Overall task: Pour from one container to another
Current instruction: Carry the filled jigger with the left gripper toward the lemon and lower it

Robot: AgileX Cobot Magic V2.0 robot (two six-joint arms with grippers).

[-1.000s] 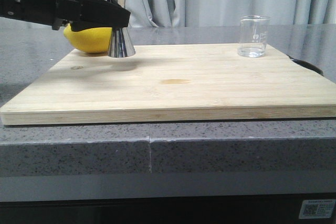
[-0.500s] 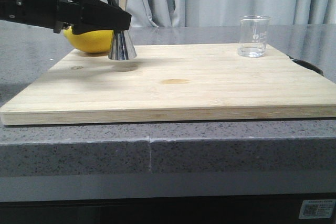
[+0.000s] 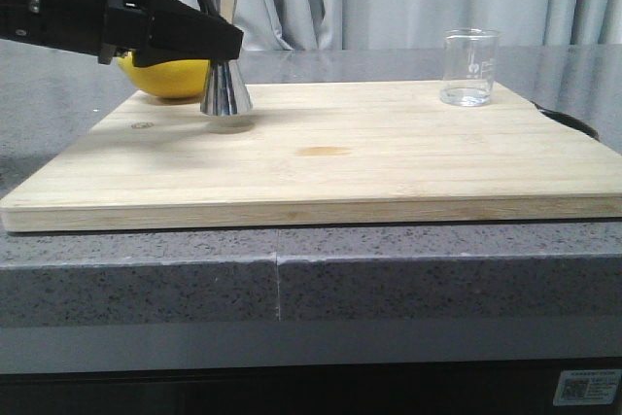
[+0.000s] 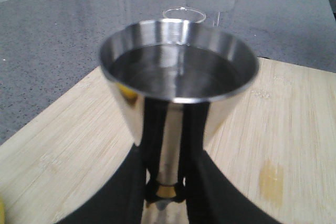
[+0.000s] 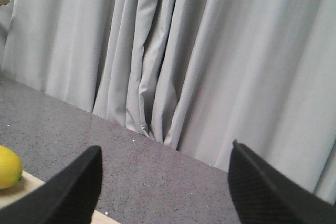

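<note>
Steel jigger (image 4: 176,82) clamped at its gold waist by left gripper (image 4: 165,179), liquid visible inside only from wrist; base touching or just above wooden board (image 3: 330,157) near lemon (image 3: 165,77). Glass beaker (image 3: 470,67) well apart, far corner. Grey counter, curtains behind. Right gripper (image 5: 163,182) spread wide, holding nothing.

Low front view faces the board (image 3: 321,157); wrist views sit close, both sharing its lemon (image 3: 165,77).

Bare cutting board (image 3: 330,157) stretches between the jigger (image 3: 225,85) and beaker (image 3: 470,67). A lemon (image 3: 165,78) sits just behind the jigger.
</note>
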